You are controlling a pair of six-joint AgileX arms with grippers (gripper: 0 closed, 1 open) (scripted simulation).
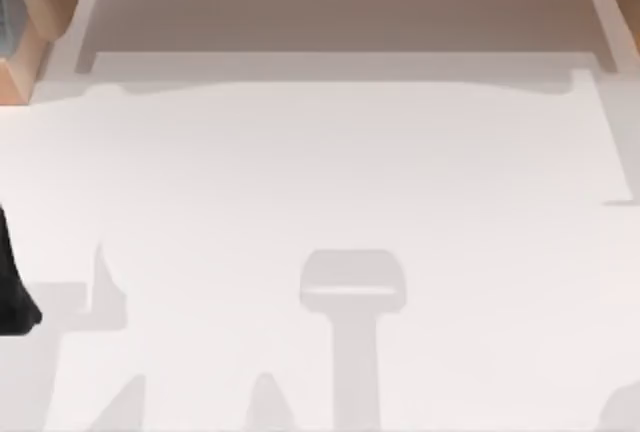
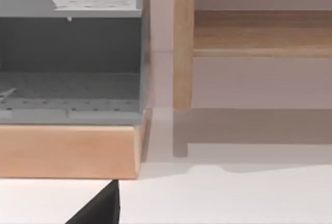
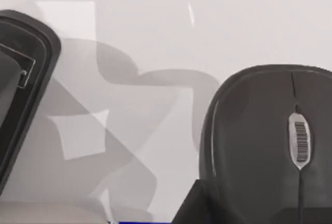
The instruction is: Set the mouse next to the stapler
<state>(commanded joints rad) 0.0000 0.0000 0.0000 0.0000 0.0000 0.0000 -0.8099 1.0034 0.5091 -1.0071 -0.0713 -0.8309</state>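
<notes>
Under the right wrist camera lies the mouse (image 3: 270, 141), flat on the white table (image 3: 218, 27), a dark grey rounded body with a pale ribbed scroll wheel on its centre line and a seam running from the wheel along the back. Its long axis follows that seam. A second black object, a rounded-cornered body judged to be the stapler (image 3: 21, 89), lies on the same surface with a band of bare, shadowed table between the two; they do not touch. The right arm is judged the nearer to the mouse, since its camera looks straight down on it. A dark part (image 3: 207, 206) overlaps the mouse's near edge; whether the right gripper is wide, narrow or holding cannot be told. The left arm (image 1: 12, 287) sits at the table's left edge, beside a wooden-based grey rack (image 2: 70, 58); its finger state likewise cannot be told.
</notes>
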